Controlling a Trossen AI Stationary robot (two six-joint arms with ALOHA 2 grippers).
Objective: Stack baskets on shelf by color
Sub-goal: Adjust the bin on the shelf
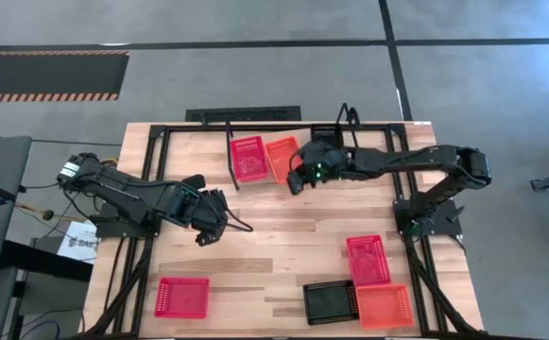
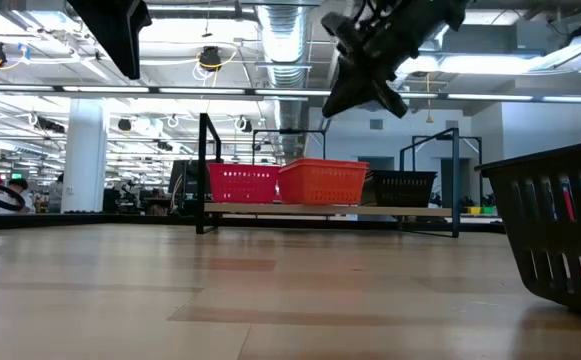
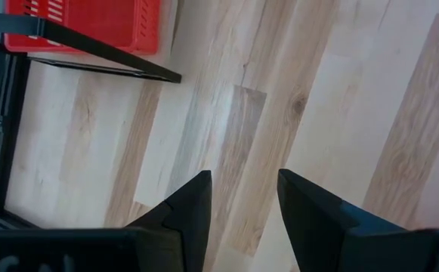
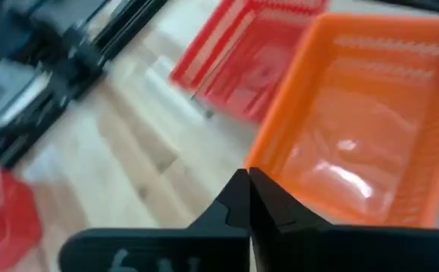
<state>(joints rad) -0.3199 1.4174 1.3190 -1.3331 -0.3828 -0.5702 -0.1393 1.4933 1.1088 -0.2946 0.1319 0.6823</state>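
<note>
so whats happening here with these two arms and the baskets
Baskets are being sorted onto the shelf at the table's far edge. A red basket, an orange basket and a black one already sit there. The right gripper hangs by the orange basket, fingers shut and empty. The left gripper waits open over bare table. Four more baskets lie along the near edge.

Bare table [image 1: 283, 222] mid-board; 4 baskets [image 1: 368, 260] crowd its near edge.
</note>
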